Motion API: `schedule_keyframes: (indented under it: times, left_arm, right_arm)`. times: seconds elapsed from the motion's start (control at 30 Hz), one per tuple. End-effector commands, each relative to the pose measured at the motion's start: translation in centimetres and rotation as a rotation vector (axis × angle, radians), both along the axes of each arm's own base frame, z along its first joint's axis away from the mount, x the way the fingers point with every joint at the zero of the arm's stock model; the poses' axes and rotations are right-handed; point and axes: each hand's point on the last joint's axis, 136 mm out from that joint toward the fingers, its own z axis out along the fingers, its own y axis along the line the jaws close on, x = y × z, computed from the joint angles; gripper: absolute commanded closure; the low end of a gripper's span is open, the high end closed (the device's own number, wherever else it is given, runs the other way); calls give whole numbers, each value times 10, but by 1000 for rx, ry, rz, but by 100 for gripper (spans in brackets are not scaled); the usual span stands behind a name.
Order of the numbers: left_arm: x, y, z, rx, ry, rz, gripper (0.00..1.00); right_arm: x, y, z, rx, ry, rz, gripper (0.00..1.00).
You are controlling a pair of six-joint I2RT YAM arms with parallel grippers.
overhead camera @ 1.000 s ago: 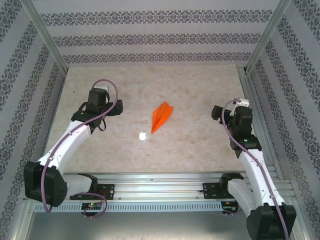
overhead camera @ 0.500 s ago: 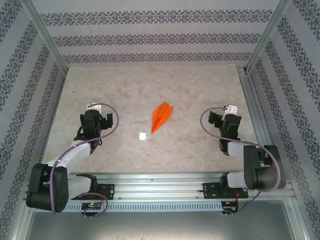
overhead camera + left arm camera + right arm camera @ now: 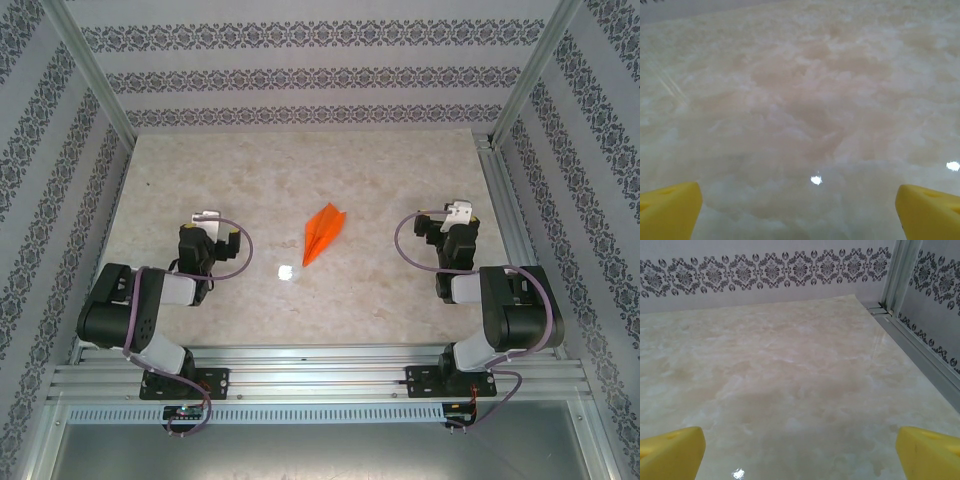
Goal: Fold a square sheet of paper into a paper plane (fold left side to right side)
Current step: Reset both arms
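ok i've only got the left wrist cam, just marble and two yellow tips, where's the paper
Observer: The paper plane lies mid-table, already a slim orange dart, off to the right of the left gripper and well apart from it.
Operator: right arm anywhere near it
Observer: No. The right gripper is out by the table's right edge, its fingers wide apart with nothing between them.
Operator: anything else on the table
Observer: A small white shiny spot, just left of the plane's pointed near end.
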Motion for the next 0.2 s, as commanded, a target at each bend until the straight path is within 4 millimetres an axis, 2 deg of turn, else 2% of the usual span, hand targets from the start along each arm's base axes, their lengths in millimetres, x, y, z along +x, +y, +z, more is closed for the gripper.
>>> schedule_keyframes:
  times: [0.0, 0.17]
  left_arm:
    - [19, 8, 33, -40, -114, 9, 0]
    - [19, 9, 33, -43, -111, 8, 0]
  right_arm:
    - [8, 4, 14, -9, -48, 32, 2]
    - [8, 4, 15, -9, -50, 27, 2]
